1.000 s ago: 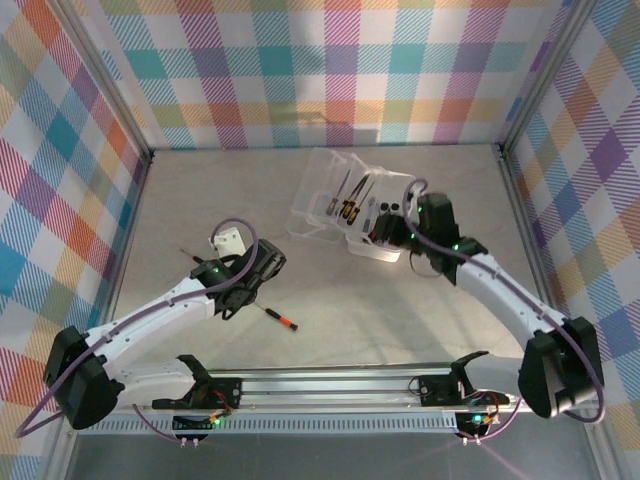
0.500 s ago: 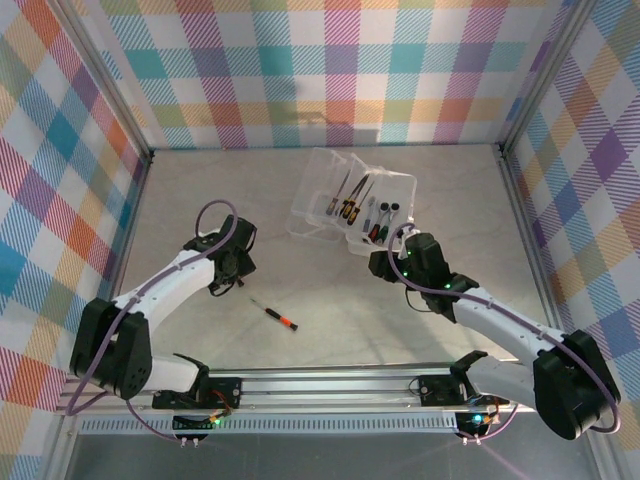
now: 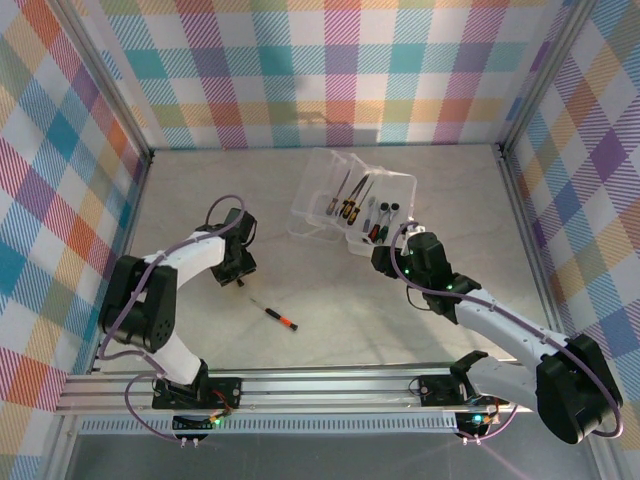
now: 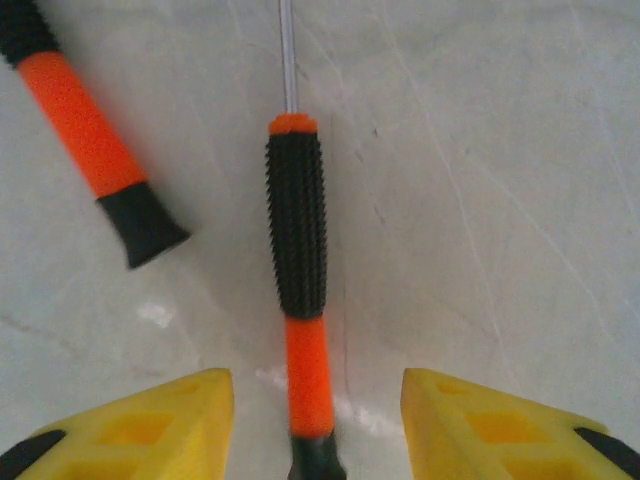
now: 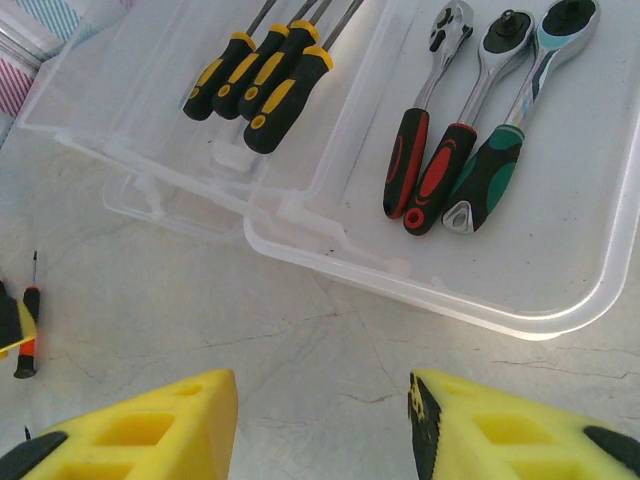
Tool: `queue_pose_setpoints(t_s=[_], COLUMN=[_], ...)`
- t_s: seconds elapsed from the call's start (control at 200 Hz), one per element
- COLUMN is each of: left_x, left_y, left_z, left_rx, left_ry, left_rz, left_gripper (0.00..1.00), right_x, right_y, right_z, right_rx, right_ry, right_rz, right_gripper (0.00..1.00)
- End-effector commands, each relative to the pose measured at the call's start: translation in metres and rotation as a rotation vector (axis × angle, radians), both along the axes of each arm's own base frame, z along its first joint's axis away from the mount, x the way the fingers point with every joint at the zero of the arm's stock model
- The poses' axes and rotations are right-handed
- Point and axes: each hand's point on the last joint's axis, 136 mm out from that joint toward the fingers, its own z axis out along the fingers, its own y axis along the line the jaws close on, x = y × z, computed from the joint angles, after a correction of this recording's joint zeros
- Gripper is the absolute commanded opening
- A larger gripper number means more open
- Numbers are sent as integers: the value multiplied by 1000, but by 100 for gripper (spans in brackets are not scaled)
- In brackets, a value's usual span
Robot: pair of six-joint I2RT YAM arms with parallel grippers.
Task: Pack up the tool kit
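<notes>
Tool kit box (image 3: 310, 200) lies open on the table (image 3: 180, 200), with four black-yellow screwdrivers (image 5: 262, 85) in one clear half and three ratchets (image 5: 440, 170) in the other. Just in front of the box hovers the right gripper (image 5: 322, 425), fingers spread with nothing between them. Well left of the box, the left gripper (image 4: 316, 420) sits low, its fingers apart on either side of a black-orange screwdriver (image 4: 298, 240) without touching it. Another orange-handled screwdriver (image 4: 85, 130) lies just beside.

Left arm (image 3: 190, 252) sharply bent, jaws apart, right arm (image 3: 490, 320) also sharply bent, jaws seemingly parted too
</notes>
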Motion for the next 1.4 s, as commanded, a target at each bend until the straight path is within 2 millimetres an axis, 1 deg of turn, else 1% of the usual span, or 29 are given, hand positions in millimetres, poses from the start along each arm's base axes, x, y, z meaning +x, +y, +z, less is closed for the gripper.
queue_pose_setpoints(t_s=[0.0, 0.08, 0.19, 0.31, 0.415, 0.53, 0.65, 0.74, 0.845, 0.98, 1.055, 1.13, 1.225, 1.27, 1.28, 1.395], left_x=[13, 19, 25, 33, 35, 37, 38, 40, 44, 55, 65, 77, 92, 99, 102, 118], left_y=[4, 5, 3, -14, -20, -28, -34, -40, -45, -57, -67, -86, -114, -130, -132, -178], left_z=[-4, -7, -11, -15, -17, -12, 0, 17, 43, 88, 117, 144, 167, 174, 180, 186], left_rx=[5, 10, 10, -63, -77, -80, -67, -58, -30, 17, 38, 46, 63, 70, 71, 61], left_ry=[1, -8, -9, -36, -29, -42, -74, -113, -152, -215, -255, -302, -328, -335, -348, -359], left_rz=[-4, -17, -52, -139, -184, -230, -269, -296, -325, -381, -422, -483, -565, -608, -613, -723], left_gripper=[42, 39, 28, 24, 19, 13, 9, 8, 7, 6, 6, 5, 5, 5, 5, 5], right_x=[2, 2, 2, 2, 3, 3, 3, 3, 3, 4, 4, 4, 4, 4, 4, 4], right_y=[1, 2, 1, 0, -1, -2, -2, -2, -2, -3, -4, -5, -6, -7, -7, -8], right_z=[8, 8, 8, 7, 8, 7, 8, 8, 7, 6, 6, 6, 7, 6, 6, 8], right_rx=[4, 5, 4, -1, -2, -7, -5, -5, -2, -4, -6, -9, -12, -15, -15, -19], right_ry=[-30, -26, -28, -25, -27, -27, -32, -29, -27, -26, -29, -31, -33, -33, -33, -40], right_rz=[0, 3, 0, -6, -8, -13, -16, -17, -16, -26, -30, -35, -39, -40, -40, -45], right_gripper=[49, 49, 49, 49, 49, 49, 49, 49, 49, 49, 49, 49, 49, 49, 49, 49])
